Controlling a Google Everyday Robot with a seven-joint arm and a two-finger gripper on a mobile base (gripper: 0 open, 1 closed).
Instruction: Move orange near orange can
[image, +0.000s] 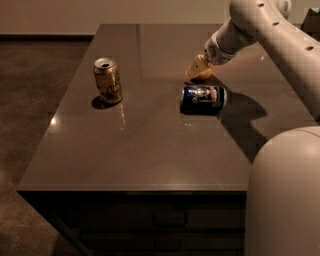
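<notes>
The orange can (107, 80) stands upright at the left of the dark table (145, 145), copper-coloured with a silver top. The orange (204, 76) sits at the back right of the table, just behind a dark blue can (202, 98) that lies on its side. Only a small part of the orange shows below my gripper. My gripper (198, 67) is down on the orange, coming in from the upper right, and covers most of it. The orange is far to the right of the orange can.
The dark blue can with a white and red label lies directly in front of the orange. My arm (260, 30) crosses the table's back right corner, and my pale base (285, 195) fills the lower right. The table has a front edge with drawers (170, 220).
</notes>
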